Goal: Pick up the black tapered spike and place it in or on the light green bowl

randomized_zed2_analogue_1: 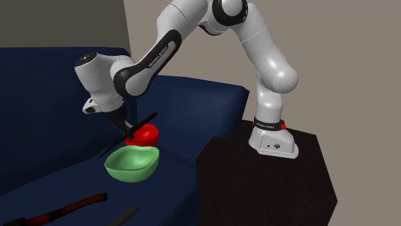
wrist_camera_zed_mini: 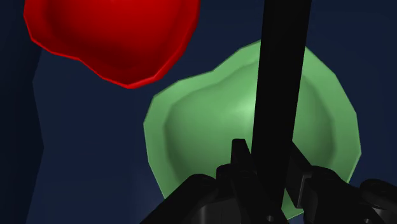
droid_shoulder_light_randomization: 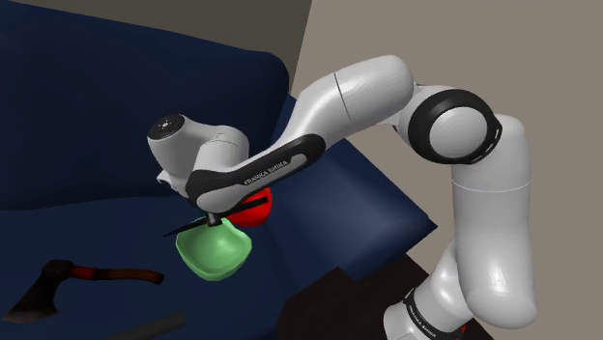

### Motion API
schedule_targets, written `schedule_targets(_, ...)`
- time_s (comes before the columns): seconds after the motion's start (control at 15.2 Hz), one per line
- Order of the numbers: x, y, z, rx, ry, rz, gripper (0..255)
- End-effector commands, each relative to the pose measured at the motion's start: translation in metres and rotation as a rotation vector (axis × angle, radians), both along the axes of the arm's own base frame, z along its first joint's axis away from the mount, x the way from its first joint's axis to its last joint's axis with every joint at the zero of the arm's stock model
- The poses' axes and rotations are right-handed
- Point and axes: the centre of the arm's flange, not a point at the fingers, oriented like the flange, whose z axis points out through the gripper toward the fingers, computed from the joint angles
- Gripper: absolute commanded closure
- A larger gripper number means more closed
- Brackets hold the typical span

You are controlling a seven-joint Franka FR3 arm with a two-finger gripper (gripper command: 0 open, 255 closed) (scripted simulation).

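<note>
A long black tapered spike (wrist_camera_zed_mini: 280, 83) is clasped between the fingers of my gripper (wrist_camera_zed_mini: 267, 175) and hangs over the light green bowl (wrist_camera_zed_mini: 203, 127). In the second exterior view the spike (randomized_zed2_analogue_1: 138, 126) slants across just above the bowl (randomized_zed2_analogue_1: 133, 162), held by the gripper (randomized_zed2_analogue_1: 126, 130). From the shoulder camera the gripper (droid_shoulder_light_randomization: 208, 222) sits right above the bowl (droid_shoulder_light_randomization: 215, 249) on the dark blue sofa seat, with the spike's tip (droid_shoulder_light_randomization: 177, 233) poking out toward that view's left.
A red bowl (randomized_zed2_analogue_1: 145, 134) stands right behind the green one, close to the gripper. An axe with a red-and-dark handle (droid_shoulder_light_randomization: 58, 285) and another dark stick (randomized_zed2_analogue_1: 122, 215) lie on the seat nearer the front. The sofa backrest (droid_shoulder_light_randomization: 87, 106) rises behind.
</note>
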Motion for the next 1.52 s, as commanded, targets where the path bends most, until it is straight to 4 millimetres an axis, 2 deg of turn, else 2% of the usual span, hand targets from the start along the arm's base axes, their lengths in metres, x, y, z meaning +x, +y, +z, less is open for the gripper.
schedule_targets(0.0, 0.003, 0.004, -0.007, 0.000, 0.000, 0.000, 255)
schedule_targets(0.79, 0.003, 0.004, -0.072, 0.000, 0.000, 0.000, 255)
schedule_targets(1.32, 0.003, 0.004, -0.072, 0.000, 0.000, 0.000, 255)
schedule_targets(1.39, 0.003, 0.004, -0.072, 0.000, 0.000, 0.000, 0)
schedule_targets(1.45, 0.003, 0.004, -0.072, 0.000, 0.000, 0.000, 0)
